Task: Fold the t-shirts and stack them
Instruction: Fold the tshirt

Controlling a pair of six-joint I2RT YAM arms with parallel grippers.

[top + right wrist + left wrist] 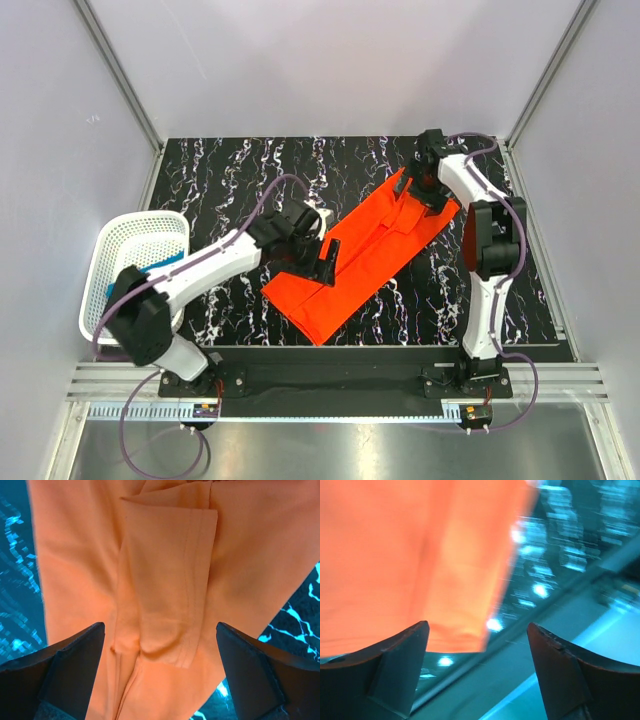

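The orange-red t-shirt [370, 255] lies folded into a long strip, set diagonally on the black marbled table [230, 180]. My left gripper [325, 260] hovers over its left long edge, open and empty. In the left wrist view the shirt's corner [410, 555] sits beyond the left gripper [477, 635]. My right gripper [415, 190] hangs over the shirt's far right end, open. The right wrist view shows a folded sleeve [170, 580] under the spread right gripper [160, 625]. A bit of the teal t-shirt [160, 266] shows in the basket, mostly hidden by my left arm.
A white mesh basket [120, 245] stands at the table's left edge. Aluminium frame rails [330, 385] run along the near edge, and grey walls close in the sides and back.
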